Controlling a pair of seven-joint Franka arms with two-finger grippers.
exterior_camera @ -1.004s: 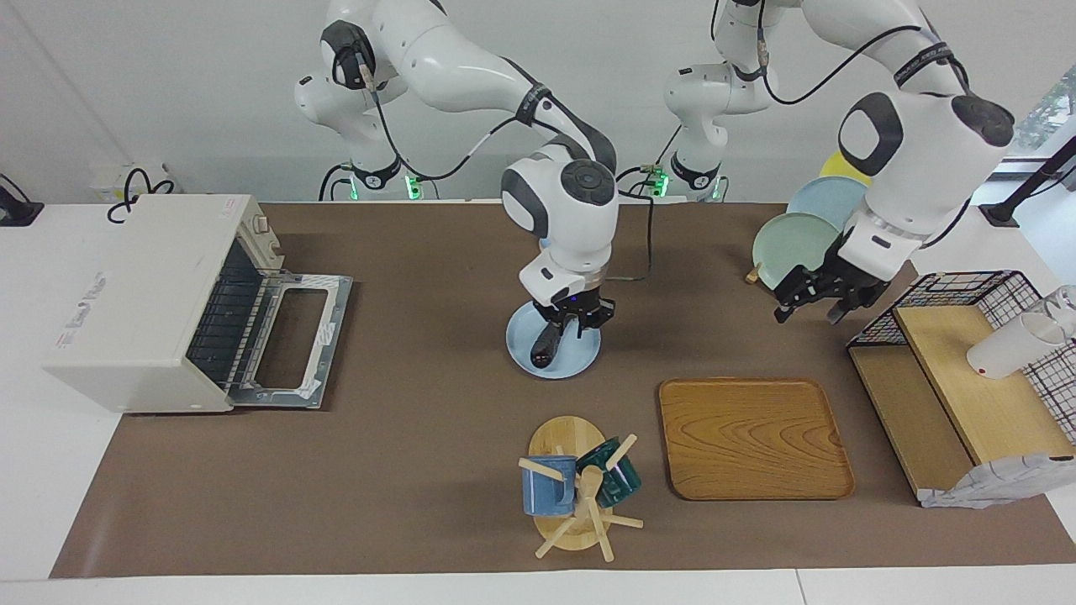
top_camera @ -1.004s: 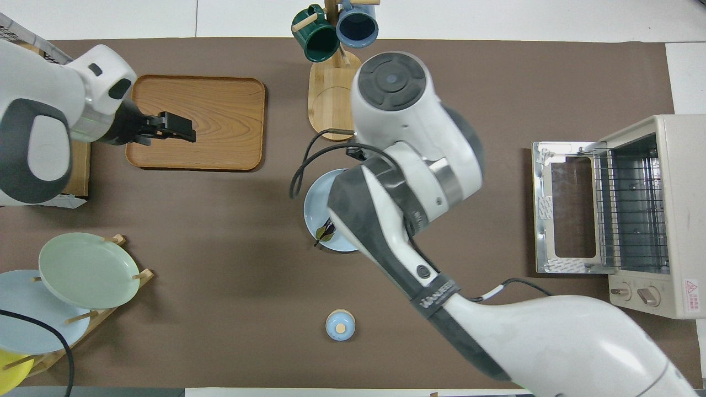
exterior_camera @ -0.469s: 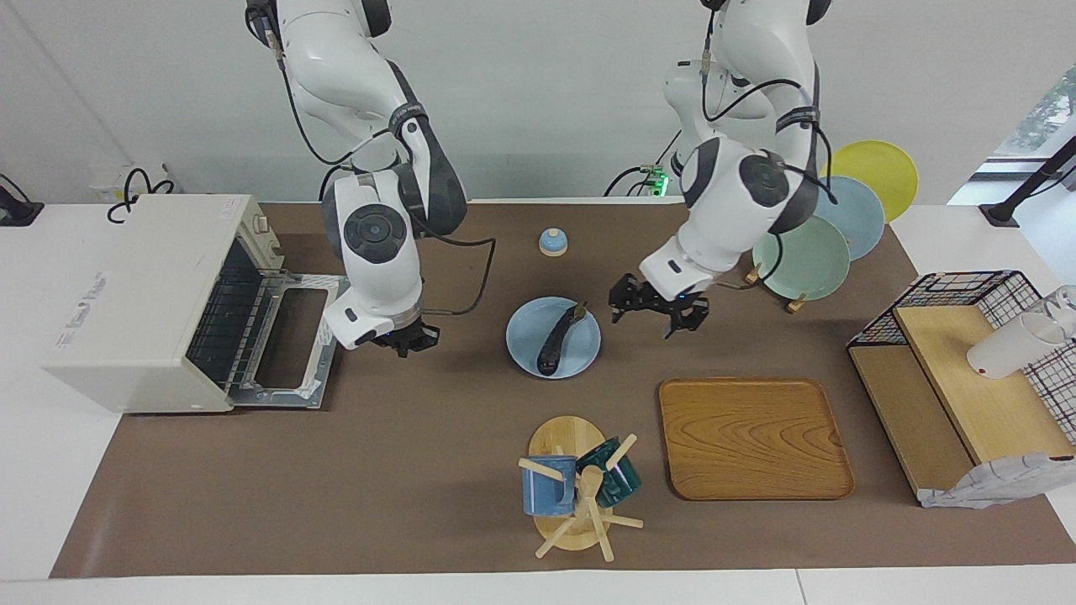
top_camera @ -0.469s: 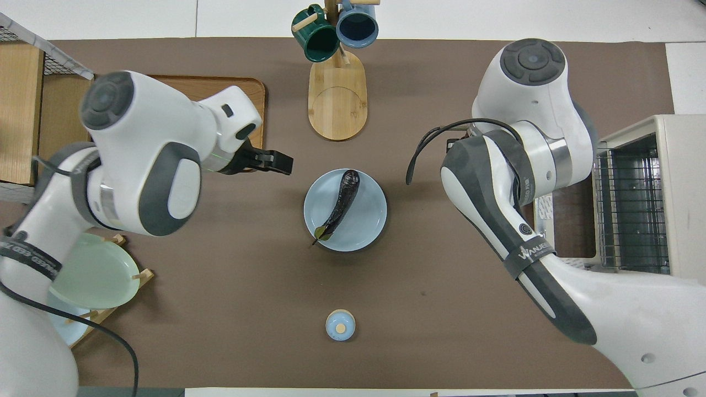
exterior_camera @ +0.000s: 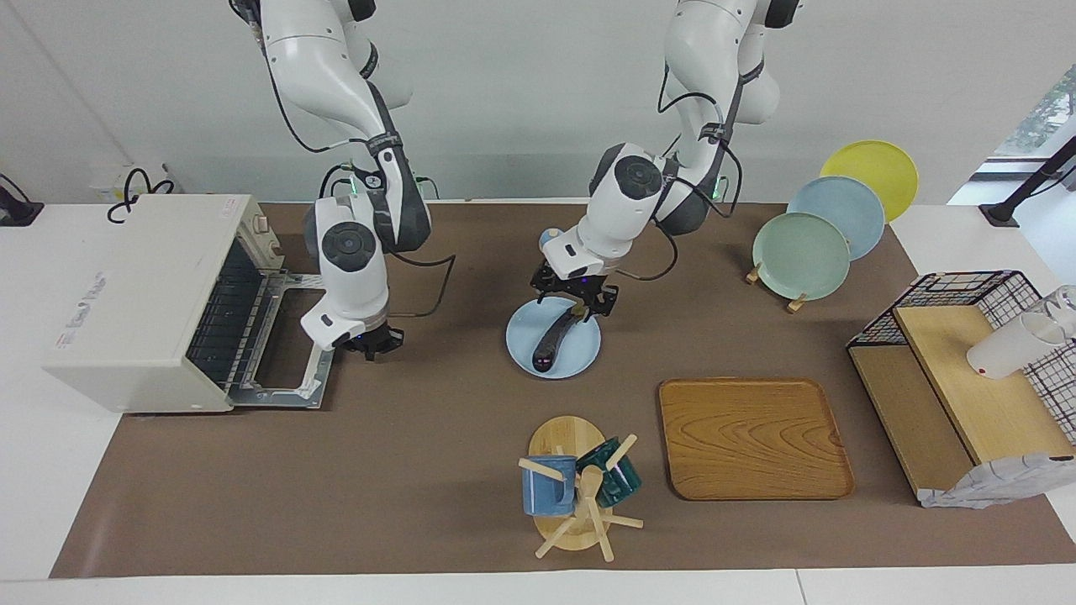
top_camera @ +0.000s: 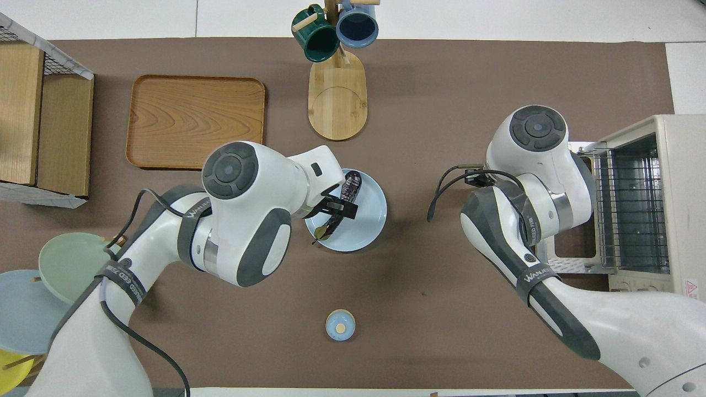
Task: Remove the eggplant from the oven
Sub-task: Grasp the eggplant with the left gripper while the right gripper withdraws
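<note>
The eggplant (exterior_camera: 555,339) lies on the blue plate (exterior_camera: 582,360) beneath the released left hand (exterior_camera: 575,300), glossy, likely slippery, best gripped mid-body; right hand (exterior_camera: 363,344) clenched empty beside the oven (exterior_camera: 139,301) door.

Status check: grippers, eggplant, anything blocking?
Left gripper open, over eggplant's middle. Right gripper shut, by oven door. Eggplant on blue plate, out of oven. Nothing blocking.
</note>
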